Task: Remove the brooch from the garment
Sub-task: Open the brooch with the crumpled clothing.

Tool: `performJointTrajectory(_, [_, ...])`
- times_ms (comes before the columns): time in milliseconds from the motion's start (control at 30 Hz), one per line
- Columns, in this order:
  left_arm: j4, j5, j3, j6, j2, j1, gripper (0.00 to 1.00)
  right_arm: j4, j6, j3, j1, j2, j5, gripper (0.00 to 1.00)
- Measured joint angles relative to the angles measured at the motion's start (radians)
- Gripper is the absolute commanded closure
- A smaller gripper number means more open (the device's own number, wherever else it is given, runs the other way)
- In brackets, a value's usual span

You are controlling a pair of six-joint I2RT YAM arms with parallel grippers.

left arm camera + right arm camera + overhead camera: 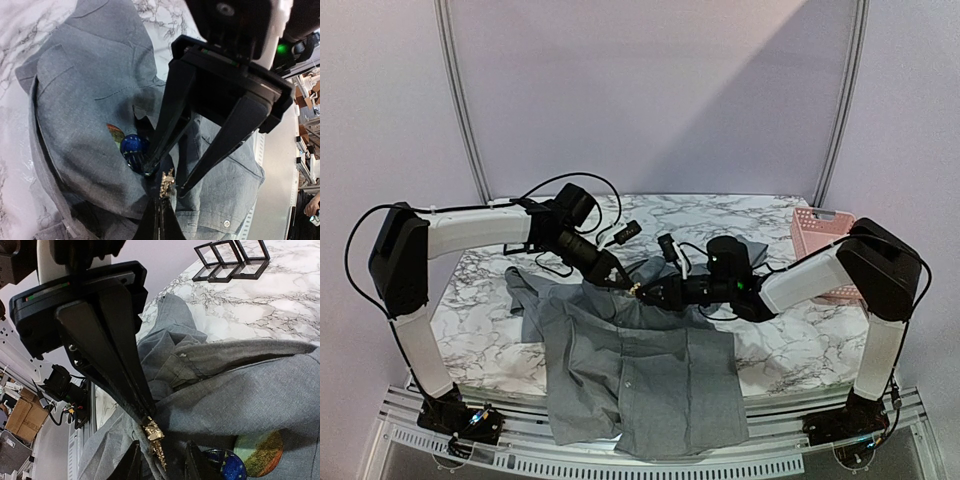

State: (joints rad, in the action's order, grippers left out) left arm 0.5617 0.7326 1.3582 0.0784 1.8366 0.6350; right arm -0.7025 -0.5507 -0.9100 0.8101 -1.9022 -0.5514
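The grey garment (640, 380) lies spread over the marble table, its hem hanging off the near edge. The brooch (167, 185), a small gold spiky piece, sticks up from a pinched fold of the fabric. My left gripper (160, 199) is shut on the brooch's base and that fold. My right gripper (162, 443) is open, one finger on each side of the brooch (154, 434), with gaps on both sides. In the top view both grippers meet at the brooch (636, 290) near the shirt's collar end. A blue round patch (134, 147) sits on the cloth beside it.
A pink basket (820, 250) stands at the table's right edge behind the right arm. Black square frames (230, 260) lie on the marble beyond the shirt. Cables trail over the table (490, 330) behind the left arm.
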Motion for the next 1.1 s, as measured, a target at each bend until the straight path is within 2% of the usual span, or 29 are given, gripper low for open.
performJointTrajectory(433, [0.0, -0.001, 0.0, 0.0, 0.0, 0.0, 1.0, -0.004, -0.011, 0.0, -0.002, -0.016, -0.018, 0.82])
performJointTrajectory(1100, [0.0, -0.003, 0.0, 0.0, 0.0, 0.0, 1.0, -0.045, -0.051, -0.003, -0.014, -0.037, -0.071, 0.89])
